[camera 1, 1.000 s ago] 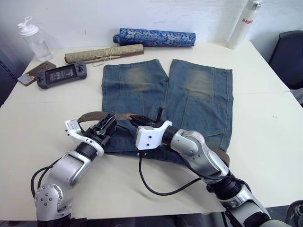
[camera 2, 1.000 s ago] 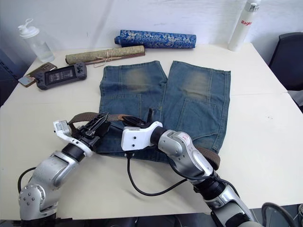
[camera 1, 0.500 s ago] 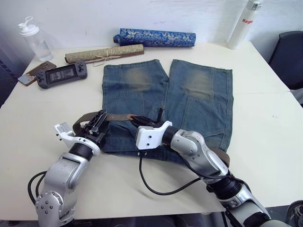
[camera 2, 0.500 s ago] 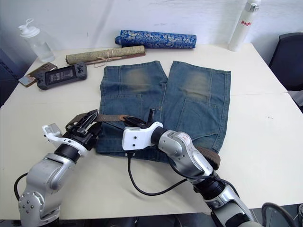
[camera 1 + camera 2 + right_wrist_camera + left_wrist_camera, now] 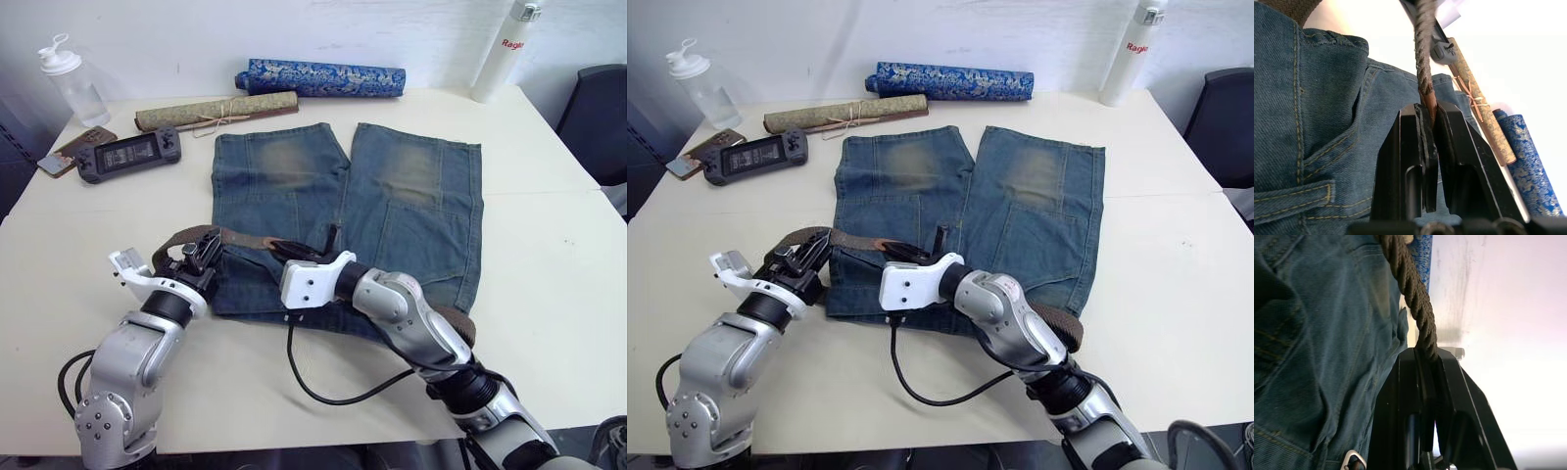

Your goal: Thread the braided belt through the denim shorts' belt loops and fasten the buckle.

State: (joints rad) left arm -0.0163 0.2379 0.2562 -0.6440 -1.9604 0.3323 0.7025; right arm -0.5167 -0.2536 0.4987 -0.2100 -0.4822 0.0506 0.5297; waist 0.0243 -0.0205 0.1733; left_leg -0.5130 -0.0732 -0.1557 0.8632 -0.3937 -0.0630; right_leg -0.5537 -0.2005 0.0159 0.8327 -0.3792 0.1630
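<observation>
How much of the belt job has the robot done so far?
Some looks done: the braided belt already lies along the waistband of the denim shorts, though I can't tell how many belt loops it passes through. In hand: the left gripper and right gripper each pinch the belt, a stretch of it running between them. Left: finishing the threading and fastening the buckle.

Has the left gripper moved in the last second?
Yes. The left gripper, shut on the braided belt, has pulled toward the robot's left, away from the denim shorts.
</observation>
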